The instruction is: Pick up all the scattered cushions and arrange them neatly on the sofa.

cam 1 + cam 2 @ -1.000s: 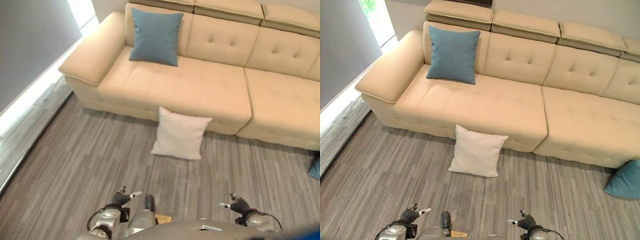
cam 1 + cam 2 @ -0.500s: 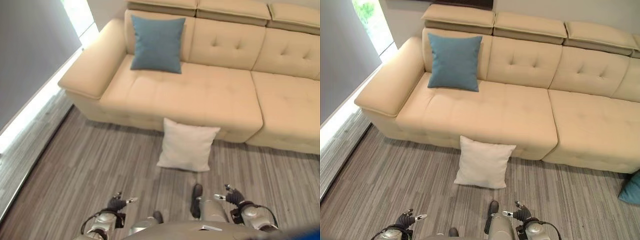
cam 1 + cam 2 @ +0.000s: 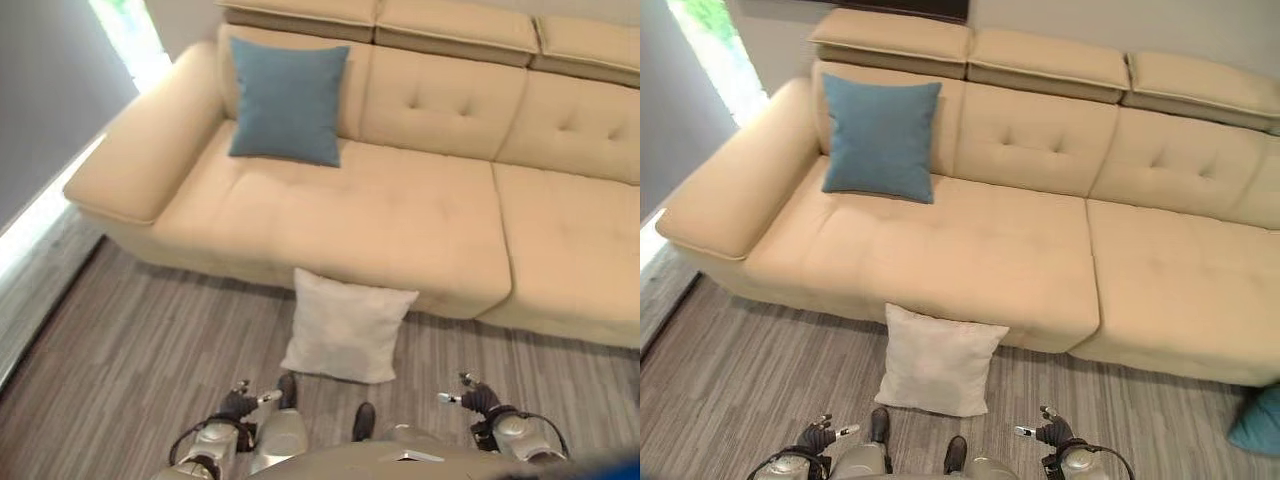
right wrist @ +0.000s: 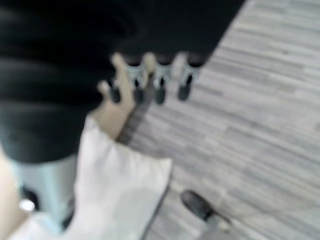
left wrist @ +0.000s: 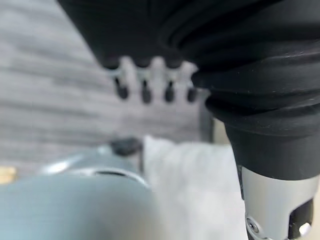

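Observation:
A white cushion [image 3: 347, 325] stands on the grey floor, leaning against the front of the beige sofa [image 3: 400, 210]. A blue cushion [image 3: 287, 100] rests upright against the sofa's back at its left end. A second blue cushion [image 3: 1258, 420] lies on the floor at the far right. My left hand [image 3: 240, 402] and right hand [image 3: 478, 402] hang low on either side of the white cushion, a little short of it. Both are open and hold nothing. The left wrist view shows straight fingers [image 5: 145, 90] above the white cushion [image 5: 195, 190]. The right wrist view shows the same cushion [image 4: 120, 185] past its fingers [image 4: 150, 80].
The sofa's wide left armrest [image 3: 140, 150] stands near a grey wall [image 3: 40, 90] and a bright window strip [image 3: 125, 30]. Striped grey flooring [image 3: 130, 340] runs along the sofa's front. The sofa's middle and right seats [image 3: 1170, 290] are bare.
The whole picture has shifted, so the camera has moved. The sofa and white cushion look closer. Both hands stay low, open and empty.

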